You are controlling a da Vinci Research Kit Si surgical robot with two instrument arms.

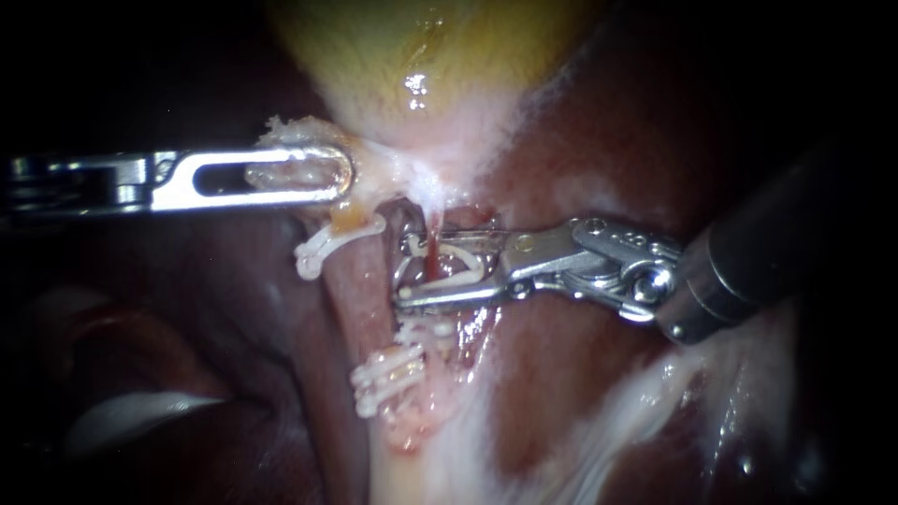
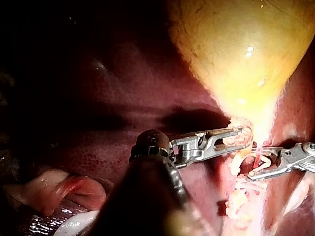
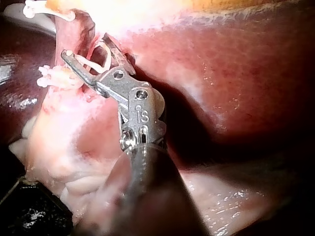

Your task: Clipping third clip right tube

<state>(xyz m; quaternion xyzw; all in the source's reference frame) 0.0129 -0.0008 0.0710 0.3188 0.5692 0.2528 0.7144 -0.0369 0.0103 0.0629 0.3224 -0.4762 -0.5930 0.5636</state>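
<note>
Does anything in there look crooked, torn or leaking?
The upper clip on the left tube sits slanted, like the lower clips. The tissue in the left instrument looks frayed. A thin red streak, blood or a tube, runs through the open clip held in the right instrument.

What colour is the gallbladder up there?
The gallbladder is yellowish-green and glossy; the left wrist view shows it best.
</note>
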